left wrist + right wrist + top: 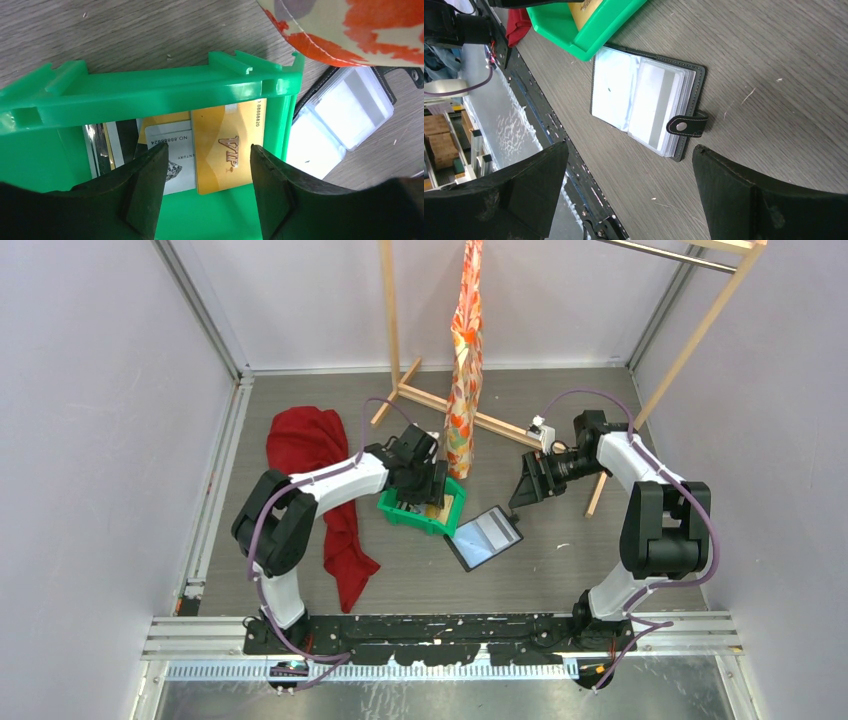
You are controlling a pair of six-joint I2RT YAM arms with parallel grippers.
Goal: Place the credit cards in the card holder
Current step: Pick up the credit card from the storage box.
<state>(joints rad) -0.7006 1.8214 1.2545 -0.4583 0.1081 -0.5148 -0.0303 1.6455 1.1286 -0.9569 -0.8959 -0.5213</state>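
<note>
Several credit cards lie in the green tray (150, 92): a gold VIP card (227, 150), a whitish card (172, 145) beside it and a dark one (102, 147) at the left. My left gripper (207, 175) hovers open just above them, and its fingers touch no card. The card holder (644, 100) lies open on the table right of the tray, clear sleeves up, snap tab (686, 125) out. In the top view it is the card holder (484, 537). My right gripper (629, 185) hangs wide open above the table near it, empty.
A red cloth (320, 480) lies left of the tray (405, 512). An orange patterned fabric (465, 360) hangs from a wooden rack (400, 390) behind the tray, and its hem (360, 25) comes close to my left gripper (435, 495). My right gripper (522, 495) is beside the rack's foot.
</note>
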